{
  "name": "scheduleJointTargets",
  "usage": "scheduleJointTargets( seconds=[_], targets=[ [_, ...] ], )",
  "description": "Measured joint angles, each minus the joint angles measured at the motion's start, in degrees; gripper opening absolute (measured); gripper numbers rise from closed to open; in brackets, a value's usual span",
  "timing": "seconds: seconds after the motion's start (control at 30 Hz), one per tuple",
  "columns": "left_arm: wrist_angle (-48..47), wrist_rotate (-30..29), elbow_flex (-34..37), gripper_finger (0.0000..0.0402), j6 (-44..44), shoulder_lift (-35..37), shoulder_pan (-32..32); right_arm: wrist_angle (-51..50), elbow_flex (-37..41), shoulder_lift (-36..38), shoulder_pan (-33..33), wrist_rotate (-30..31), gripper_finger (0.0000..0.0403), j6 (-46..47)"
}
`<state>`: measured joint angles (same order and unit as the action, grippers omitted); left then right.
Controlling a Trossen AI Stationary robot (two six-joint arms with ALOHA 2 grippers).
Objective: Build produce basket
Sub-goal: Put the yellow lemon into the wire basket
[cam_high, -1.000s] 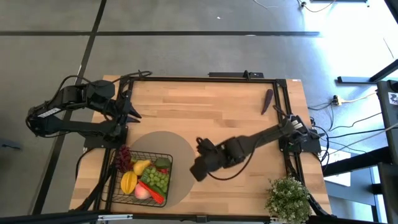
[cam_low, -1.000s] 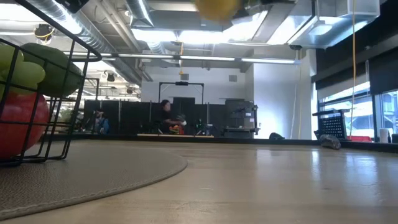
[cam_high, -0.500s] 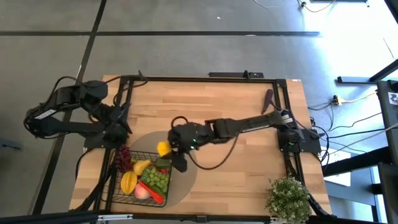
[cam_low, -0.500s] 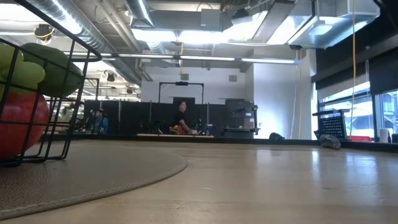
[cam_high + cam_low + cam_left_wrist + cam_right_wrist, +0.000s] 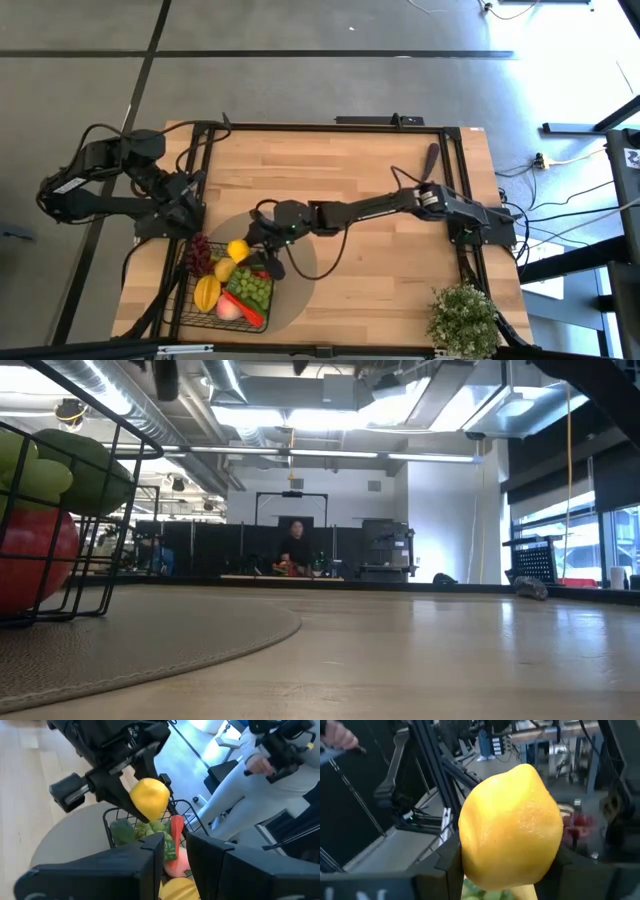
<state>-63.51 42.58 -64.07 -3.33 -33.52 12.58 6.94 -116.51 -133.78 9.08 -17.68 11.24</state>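
Note:
The black wire basket (image 5: 215, 290) stands on the round tan mat (image 5: 290, 250) at the near left. It holds produce: purple grapes (image 5: 200, 252), green grapes (image 5: 255, 290), yellow fruits (image 5: 207, 292), a peach and a red chili. A yellow lemon (image 5: 237, 250) hangs over the basket's far side, with my right gripper (image 5: 248, 248) shut on it. My left gripper (image 5: 186, 190) stands at the table's left edge beyond the basket, its fingers (image 5: 150, 855) a little apart with nothing between them. An eggplant (image 5: 430, 160) lies at the far right. My right gripper pinches the lemon between its two fingers (image 5: 445, 865), one on each opposite side (image 5: 470, 855) of the fruit. The fingers reach in from the table's right, close to level. The lemon (image 5: 149, 799) is lifted clear, above the fruits in the basket (image 5: 150, 827).
A bushy potted plant (image 5: 462, 318) stands at the near right corner. A black frame (image 5: 330, 127) runs round the table's far and side edges. In the left wrist view a seated person (image 5: 260, 785) shows beyond the table. Bare wood (image 5: 350, 290) lies between mat and plant.
My right gripper has carried the lemon from over the middle of the table toward the left edge, rising a little and rolling its wrist, until it came over the basket's far side. My left gripper has turned at the wrist and drawn back a little toward the left edge.

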Motion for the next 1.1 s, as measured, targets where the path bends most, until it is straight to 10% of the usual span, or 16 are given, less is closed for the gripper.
scheduleJointTargets(
  seconds=[0.77,1.1],
  targets=[
    [0.12,-4.35,0.0,0.0071,1.73,0.0,0.02,7.52,-0.06,-8.32,-0.09,0.58,0.0162,-15.33],
    [0.13,-4.47,0.0,0.0071,1.7,0.0,0.02,7.47,-0.06,-8.32,-0.04,4.87,0.0266,-16.35]
  ],
)
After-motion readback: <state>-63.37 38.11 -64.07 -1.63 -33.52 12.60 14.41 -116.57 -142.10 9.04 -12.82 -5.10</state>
